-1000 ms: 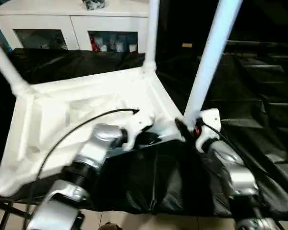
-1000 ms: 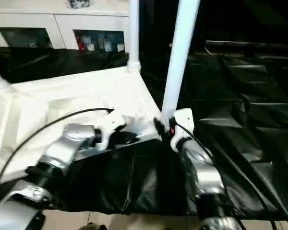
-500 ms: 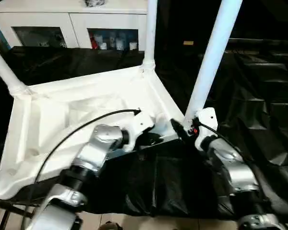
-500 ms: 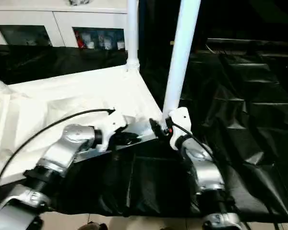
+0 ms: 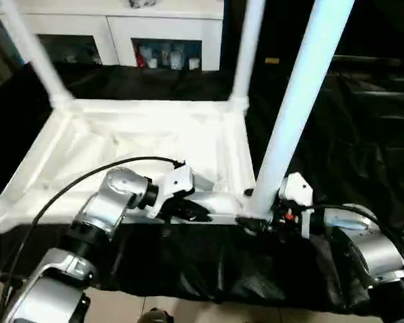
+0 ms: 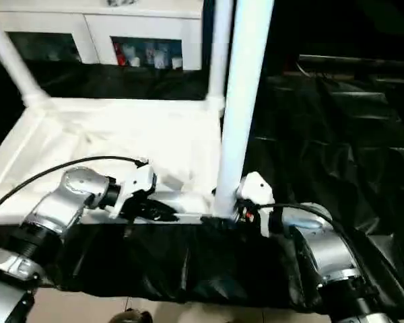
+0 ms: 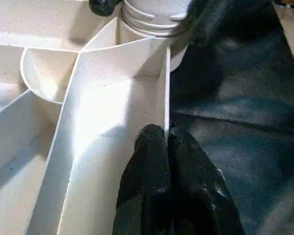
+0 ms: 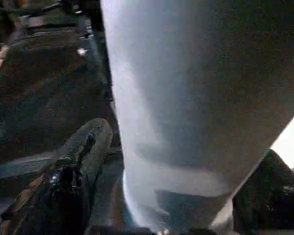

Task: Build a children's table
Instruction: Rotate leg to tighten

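Right wrist view: leg (image 8: 186, 107) stands between the spread fingers (image 8: 81, 161).

My forearms are brushed silver metal with a soft sheen, and the fingers of my left end effector (image 7: 169, 142) are matt black rubbery pads. The upturned white square plastic tabletop (image 5: 141, 128) looks smooth and faintly glossy, like its white tubular plastic legs (image 5: 297, 111). The black sheet (image 5: 363, 128) covering the surface is crinkled, shiny plastic film.
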